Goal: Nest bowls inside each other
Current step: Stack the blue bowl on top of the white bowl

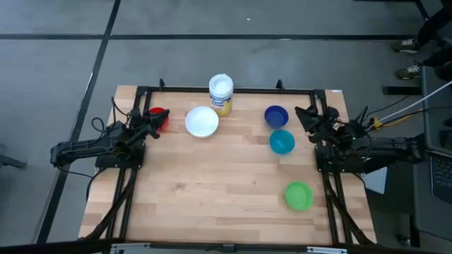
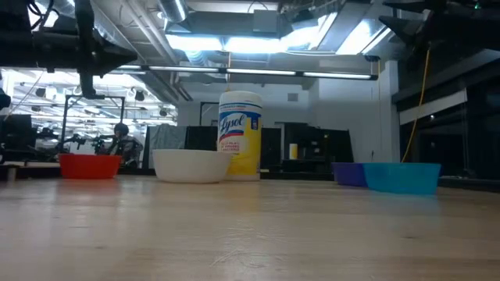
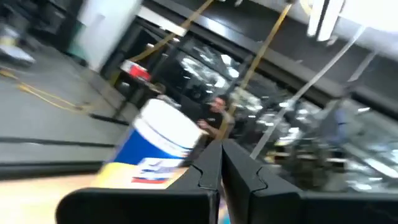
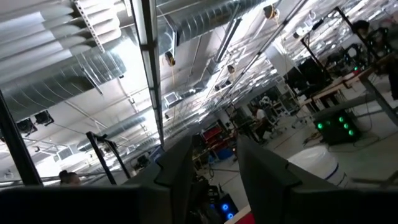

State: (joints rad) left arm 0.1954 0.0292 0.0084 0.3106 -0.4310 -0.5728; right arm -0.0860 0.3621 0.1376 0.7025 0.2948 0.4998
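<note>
Five bowls rest upright on the wooden table (image 1: 212, 183), apart from one another: red (image 1: 158, 116) at the far left, white (image 1: 202, 121) beside it, dark blue (image 1: 276, 116) and teal-blue (image 1: 282, 142) at the right, green (image 1: 299, 195) near the right front. My left gripper (image 1: 153, 127) hovers shut beside the red bowl, partly covering it from above; in the left wrist view its fingers (image 3: 221, 149) meet with nothing between them. My right gripper (image 1: 306, 115) stands open, raised, right of the dark blue bowl; its fingers (image 4: 214, 152) are empty and point upward.
A yellow jar with a white lid (image 1: 221, 94) stands upright at the far edge behind the white bowl, also seen in the left wrist view (image 3: 158, 140). A black frame (image 1: 233, 89) runs along the table's far and side edges. People stand in the room beyond.
</note>
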